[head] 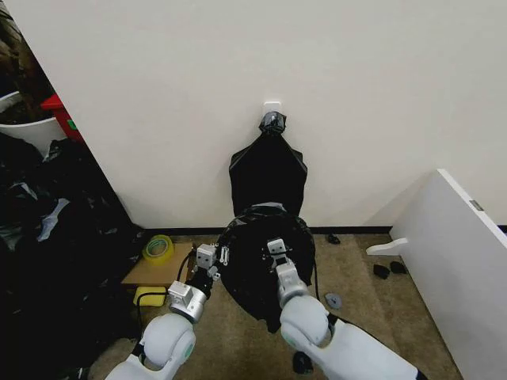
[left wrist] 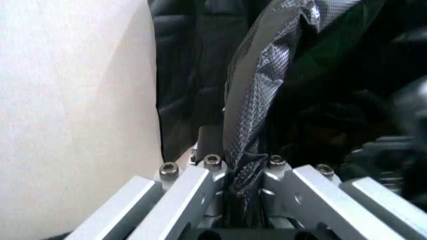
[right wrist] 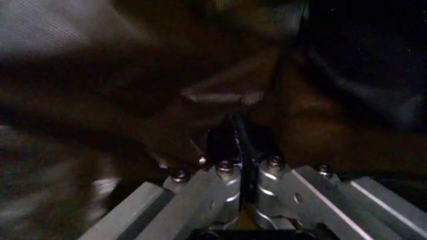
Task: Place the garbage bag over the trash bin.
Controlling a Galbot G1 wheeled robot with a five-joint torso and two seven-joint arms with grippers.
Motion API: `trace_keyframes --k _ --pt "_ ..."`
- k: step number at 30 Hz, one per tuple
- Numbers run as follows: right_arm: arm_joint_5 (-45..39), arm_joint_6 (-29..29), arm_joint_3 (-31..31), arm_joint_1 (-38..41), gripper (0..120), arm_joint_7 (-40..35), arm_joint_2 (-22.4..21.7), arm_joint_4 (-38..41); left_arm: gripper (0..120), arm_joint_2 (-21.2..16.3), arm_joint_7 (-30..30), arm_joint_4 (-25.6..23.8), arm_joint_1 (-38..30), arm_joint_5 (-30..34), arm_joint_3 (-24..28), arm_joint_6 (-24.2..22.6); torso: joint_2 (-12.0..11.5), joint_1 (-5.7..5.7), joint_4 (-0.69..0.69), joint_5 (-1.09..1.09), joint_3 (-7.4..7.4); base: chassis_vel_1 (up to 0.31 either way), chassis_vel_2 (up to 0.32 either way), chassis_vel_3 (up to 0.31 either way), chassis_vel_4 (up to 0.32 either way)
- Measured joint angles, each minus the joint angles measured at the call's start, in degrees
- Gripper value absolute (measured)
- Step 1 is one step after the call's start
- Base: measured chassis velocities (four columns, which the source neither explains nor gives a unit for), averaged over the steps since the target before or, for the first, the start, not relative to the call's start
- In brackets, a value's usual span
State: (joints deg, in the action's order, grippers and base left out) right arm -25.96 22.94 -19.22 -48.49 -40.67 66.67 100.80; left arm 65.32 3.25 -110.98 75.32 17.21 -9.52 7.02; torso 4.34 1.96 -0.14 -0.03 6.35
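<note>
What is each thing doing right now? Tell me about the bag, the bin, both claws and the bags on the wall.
Garbage bag: draped over the bin, pinched at two sides.
Trash bin: hidden under the bag.
Left gripper: shut on the bag's edge.
Right gripper: shut on the bag film.
Bunch of bags: hanging from a wall hook.
Tape roll: lying flat on a board.

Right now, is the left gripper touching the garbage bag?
Touching. In the left wrist view, the left gripper is shut on a fold of the garbage bag.

The head view looks down from above at the garbage bag by the far wall; both wrist views sit right against its plastic.
</note>
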Motion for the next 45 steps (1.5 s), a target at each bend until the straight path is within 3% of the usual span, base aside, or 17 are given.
trace_keyframes --k 11,23,31,35,43,45 --pt "-0.60 2.39 1.15 3.56 0 -0.76 1.37 -3.48 1 -0.12 -0.29 -0.78 1.15 -1.40 -0.39 0.13 0.00 0.00 0.00 0.00 0.00 0.000 0.000 0.000 0.000" --pt "-0.02 -1.32 -2.68 -1.87 0 2.61 -0.96 4.96 1 0.11 -0.19 0.15 0.69 -1.06 -0.47 0.22 0.00 0.00 -0.01 0.00 0.00 0.000 0.000 0.000 0.000" --pt "-5.76 5.80 -3.39 2.41 0 -2.21 2.57 -0.93 1 -0.05 -1.90 -0.98 1.31 -1.26 -0.23 2.01 0.00 0.00 0.00 -0.01 0.00 0.000 0.000 0.000 0.000" --pt "-5.98 6.44 -3.08 3.77 0 -2.94 3.09 -2.40 1 -0.14 -2.05 -1.21 1.44 -1.28 -0.49 2.34 0.00 0.00 0.00 -0.01 0.00 0.000 0.000 0.000 0.000" --pt "-4.34 5.07 -4.50 2.09 0 -2.05 1.93 0.55 1 -0.24 -1.49 -0.50 0.74 -0.42 -0.93 2.34 0.00 0.00 -0.01 -0.01 0.00 0.000 0.000 0.000 0.000" --pt "-7.80 7.43 -5.89 1.27 0 -3.15 1.88 2.63 1 -0.06 -1.79 -0.45 0.52 -0.25 -0.60 2.37 0.00 0.00 -0.01 -0.01 0.00 0.000 0.000 0.000 0.000"
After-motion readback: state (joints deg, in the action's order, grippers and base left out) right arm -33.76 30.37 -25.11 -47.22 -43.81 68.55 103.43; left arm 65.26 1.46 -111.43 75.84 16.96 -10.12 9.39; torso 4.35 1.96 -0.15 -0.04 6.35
